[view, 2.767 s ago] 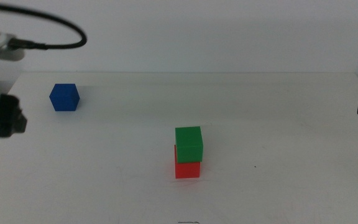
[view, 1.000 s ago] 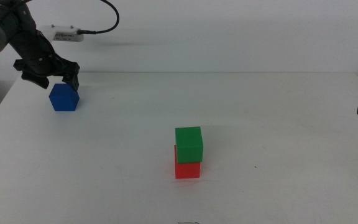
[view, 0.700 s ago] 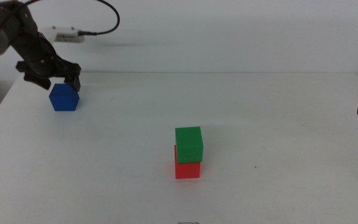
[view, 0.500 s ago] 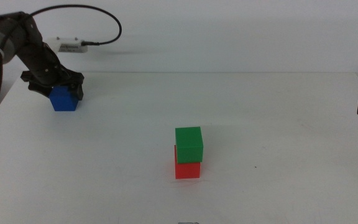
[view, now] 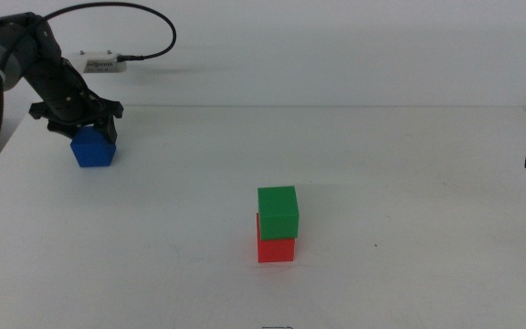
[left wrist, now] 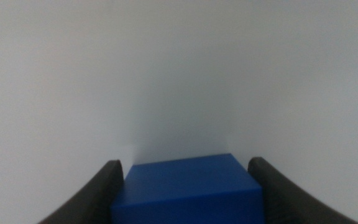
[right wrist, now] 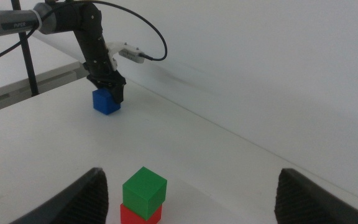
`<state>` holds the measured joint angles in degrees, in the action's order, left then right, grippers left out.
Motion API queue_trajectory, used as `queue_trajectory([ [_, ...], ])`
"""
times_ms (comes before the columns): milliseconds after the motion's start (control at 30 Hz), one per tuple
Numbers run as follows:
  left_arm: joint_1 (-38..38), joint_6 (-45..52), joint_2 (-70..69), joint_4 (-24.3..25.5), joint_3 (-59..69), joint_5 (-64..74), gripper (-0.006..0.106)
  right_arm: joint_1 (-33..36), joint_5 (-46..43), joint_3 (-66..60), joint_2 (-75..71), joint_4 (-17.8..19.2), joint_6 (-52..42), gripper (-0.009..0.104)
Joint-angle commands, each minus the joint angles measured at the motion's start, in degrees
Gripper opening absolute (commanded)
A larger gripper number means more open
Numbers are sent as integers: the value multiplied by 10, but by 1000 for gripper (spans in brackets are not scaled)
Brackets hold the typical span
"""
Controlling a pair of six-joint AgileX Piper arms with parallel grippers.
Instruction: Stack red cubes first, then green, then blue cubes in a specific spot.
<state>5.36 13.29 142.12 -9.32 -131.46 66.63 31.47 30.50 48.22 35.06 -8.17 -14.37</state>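
Table [view: 409, 183]: a smooth, matte white top is seen, plain and unmarked, with its far edge meeting a pale wall.
Left arm [view: 21, 55]: a dark, jointed arm is seen reaching in from the left side over the far left corner of the table; a black cable [view: 144, 23] is looped behind it to a small white box [view: 100, 63].
Left gripper [view: 85, 123]: it is lowered over the blue cube, with one dark curved jaw on each side of it. In the left wrist view the jaws are seen parted to the cube's width, close against both side faces; whether the cube is actually squeezed cannot be told.
Right gripper [right wrist: 191, 190]: it is held back at the right edge of the table, well apart from the cubes; its two dark rounded jaws are spread wide with nothing between them.
Blue cube [view: 93, 148]: a deep blue, matte block with plain flat faces and sharp edges is seen resting on the table at the far left, well apart from the stack.
Green cube [view: 278, 211]: bright green and matte, of the same size, it is set on top of the red cube, turned slightly so its corners overhang a little.
Red cube [view: 275, 249]: bright red and matte, it is seated on the bare white top near the middle of the table, mostly covered by the green cube.
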Motion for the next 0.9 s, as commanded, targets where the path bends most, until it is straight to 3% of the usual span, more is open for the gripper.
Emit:
queue_trajectory([
  [0,-1,-12,-52,-3,-19,54,-2,-4,-45,13,2,-1,-6,82],
  [233,-20,-60,-142,39,2,90,-2,-4,-45,13,2,-1,-6,82],
  [433,-75,-151,-303,65,154,43,-2,-4,-45,13,2,-1,-6,82],
  [667,-220,-350,-459,126,337,28,-2,-4,-45,13,2,-1,-6,82],
  [867,-366,-497,-471,180,361,26,-2,-4,-45,13,2,-1,-6,82],
])
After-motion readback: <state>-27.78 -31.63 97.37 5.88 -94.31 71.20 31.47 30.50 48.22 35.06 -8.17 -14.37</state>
